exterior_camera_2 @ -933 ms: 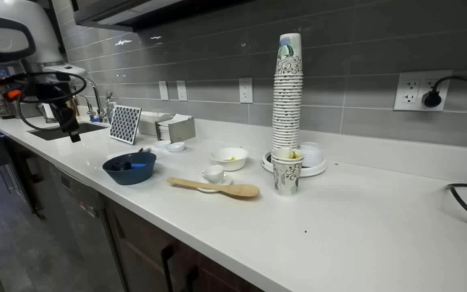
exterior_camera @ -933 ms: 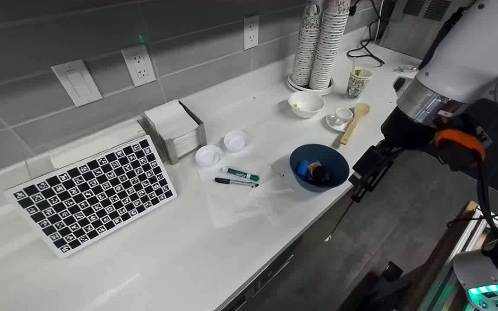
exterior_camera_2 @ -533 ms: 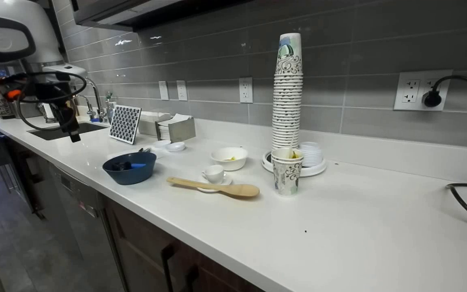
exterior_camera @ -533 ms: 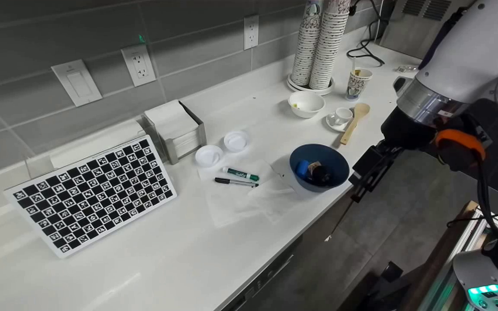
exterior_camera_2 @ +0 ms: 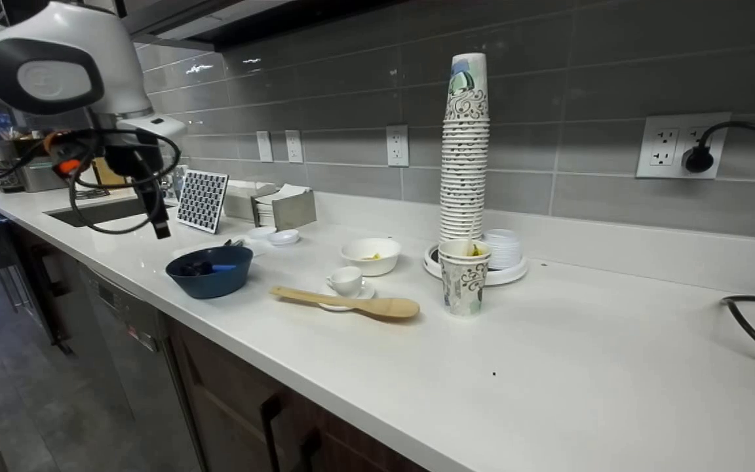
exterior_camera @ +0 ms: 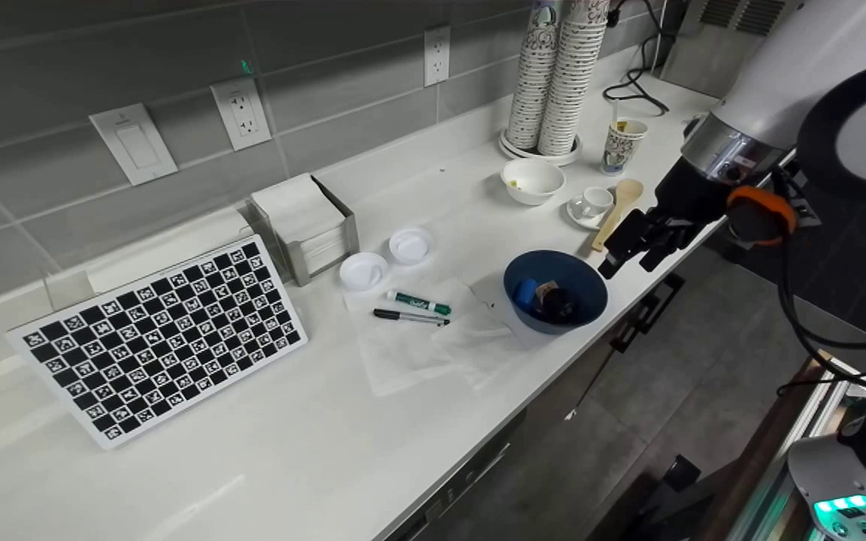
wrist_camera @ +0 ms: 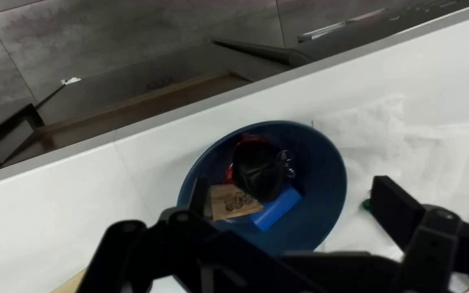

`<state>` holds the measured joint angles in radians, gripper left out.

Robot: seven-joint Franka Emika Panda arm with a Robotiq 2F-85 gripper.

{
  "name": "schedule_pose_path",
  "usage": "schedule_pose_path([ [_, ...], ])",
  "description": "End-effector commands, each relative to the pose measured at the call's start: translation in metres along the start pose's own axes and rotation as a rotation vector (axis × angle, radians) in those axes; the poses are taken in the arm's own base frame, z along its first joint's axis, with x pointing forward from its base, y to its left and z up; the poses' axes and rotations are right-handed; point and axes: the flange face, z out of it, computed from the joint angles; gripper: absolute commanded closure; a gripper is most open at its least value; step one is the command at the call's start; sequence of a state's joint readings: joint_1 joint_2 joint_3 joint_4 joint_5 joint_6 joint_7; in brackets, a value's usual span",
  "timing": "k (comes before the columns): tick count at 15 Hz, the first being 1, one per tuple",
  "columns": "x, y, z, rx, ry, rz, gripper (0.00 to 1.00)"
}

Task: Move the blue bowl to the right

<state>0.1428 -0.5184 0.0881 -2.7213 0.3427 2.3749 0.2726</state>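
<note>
The blue bowl point(exterior_camera: 589, 299) stands upright on the counter close to its front edge. It also shows in an exterior view point(exterior_camera_2: 210, 286) and in the wrist view point(wrist_camera: 325, 173). Inside it lie a blue item point(wrist_camera: 276, 209), a brown packet point(wrist_camera: 232, 201) and a black item point(wrist_camera: 257, 169). My gripper point(exterior_camera: 630, 264) is open and empty above the bowl; it also shows in an exterior view point(exterior_camera_2: 162, 231). In the wrist view the jaws point(wrist_camera: 290, 191) are wide apart, the left finger over the bowl's left side, the right finger beyond its right rim. The fingers hide the bowl's lower part there.
A wooden spoon point(exterior_camera_2: 345, 303), a white cup point(exterior_camera_2: 346, 282) on a saucer, a white bowl point(exterior_camera_2: 371, 257) and a paper cup point(exterior_camera_2: 464, 282) stand beside the bowl. Markers point(exterior_camera: 418, 303), small white cups point(exterior_camera: 363, 271) and a checkered board point(exterior_camera: 162, 338) lie on its other side.
The arm has moved toward the bowl in the last half second: the gripper is higher in an exterior view and farther right in an exterior view. The bowl has not moved.
</note>
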Motion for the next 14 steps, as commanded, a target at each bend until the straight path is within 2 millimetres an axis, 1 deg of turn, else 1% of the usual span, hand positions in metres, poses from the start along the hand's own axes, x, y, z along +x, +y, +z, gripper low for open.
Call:
schedule_pose_path([
  [1, 0.042, 0.038, 0.033, 0.071, -0.036, 0.058, 0.0],
  [4, 0.062, 0.069, 0.064, 0.081, -0.06, 0.091, 0.0],
  [6, 0.073, 0.084, 0.077, 0.105, -0.081, 0.096, 0.0],
  [7, 0.077, 0.089, 0.082, 0.119, -0.092, 0.094, 0.11],
  [8, 0.083, 0.094, 0.088, 0.132, -0.094, 0.099, 0.27],
  [11, 0.099, 0.1, 0.104, 0.161, -0.103, 0.109, 0.49],
  [14, 0.111, 0.1, 0.118, 0.162, -0.119, 0.1, 0.7],
])
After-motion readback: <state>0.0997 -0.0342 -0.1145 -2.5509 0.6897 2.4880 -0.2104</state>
